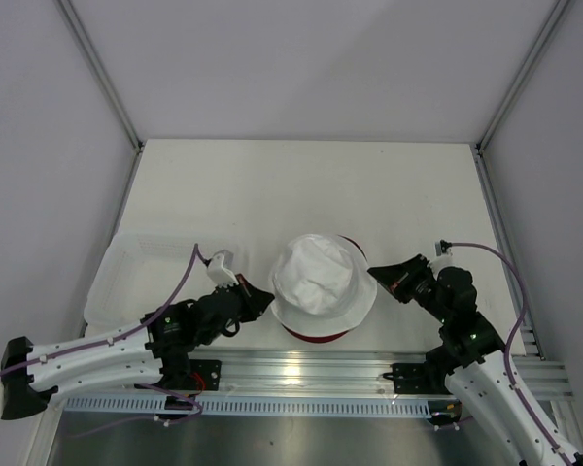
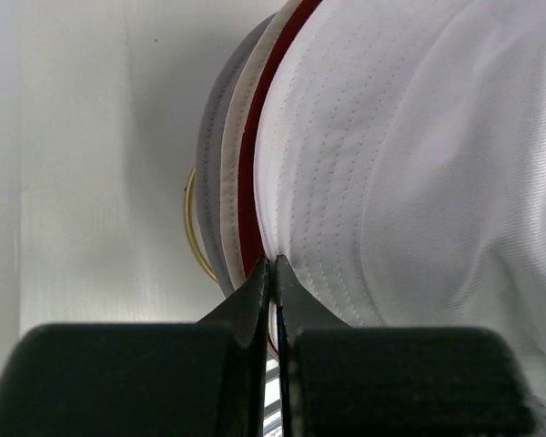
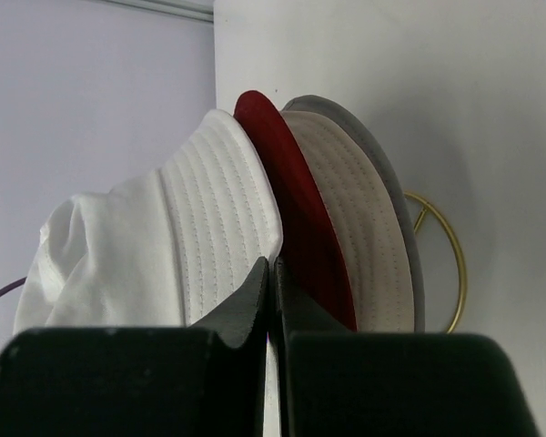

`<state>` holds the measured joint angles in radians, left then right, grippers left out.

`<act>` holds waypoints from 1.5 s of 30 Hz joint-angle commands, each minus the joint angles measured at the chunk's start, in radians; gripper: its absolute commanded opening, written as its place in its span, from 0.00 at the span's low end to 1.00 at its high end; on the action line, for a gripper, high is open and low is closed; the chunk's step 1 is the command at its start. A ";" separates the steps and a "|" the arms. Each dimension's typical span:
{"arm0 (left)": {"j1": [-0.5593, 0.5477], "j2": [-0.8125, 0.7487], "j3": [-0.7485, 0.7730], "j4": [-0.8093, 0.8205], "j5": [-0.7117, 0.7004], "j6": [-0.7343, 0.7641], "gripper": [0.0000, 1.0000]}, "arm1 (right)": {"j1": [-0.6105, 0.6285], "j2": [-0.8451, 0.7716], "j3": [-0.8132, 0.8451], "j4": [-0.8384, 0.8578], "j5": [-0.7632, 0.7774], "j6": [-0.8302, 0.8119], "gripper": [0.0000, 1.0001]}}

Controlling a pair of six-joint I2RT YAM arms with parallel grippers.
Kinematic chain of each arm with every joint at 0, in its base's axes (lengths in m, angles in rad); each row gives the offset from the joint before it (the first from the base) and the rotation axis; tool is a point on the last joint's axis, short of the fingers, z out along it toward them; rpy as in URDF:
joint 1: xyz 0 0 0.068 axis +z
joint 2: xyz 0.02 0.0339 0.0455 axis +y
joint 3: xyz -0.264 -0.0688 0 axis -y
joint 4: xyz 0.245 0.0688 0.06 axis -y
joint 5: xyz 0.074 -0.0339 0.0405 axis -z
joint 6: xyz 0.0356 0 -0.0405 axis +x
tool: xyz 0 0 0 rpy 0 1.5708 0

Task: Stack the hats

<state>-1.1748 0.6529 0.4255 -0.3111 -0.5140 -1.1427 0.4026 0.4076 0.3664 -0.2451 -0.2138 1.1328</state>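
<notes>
White hat (image 1: 322, 276) lies uppermost; left hand (image 1: 269, 301) and right hand (image 1: 373, 275) each closed together at its brim.

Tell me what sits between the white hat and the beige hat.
The dark red hat: its brim lies sandwiched between the white hat and the beige hat, clearest in the right wrist view.

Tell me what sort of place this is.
Probably a robot lab test cell, not a shop or home: a white table boxed in by plain white panels, the left arm and right arm mounted on a metal rail, and stacked hats as props.
</notes>
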 commanded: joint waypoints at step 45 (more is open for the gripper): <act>0.340 -0.078 0.354 -0.306 0.018 0.395 0.99 | 0.007 0.367 0.592 -0.444 0.470 -0.588 0.93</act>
<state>-0.9348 0.5400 0.7120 -0.5888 -0.5556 -0.8940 0.4103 0.6960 0.9115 -0.6052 0.1520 0.6571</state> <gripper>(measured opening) 0.994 0.915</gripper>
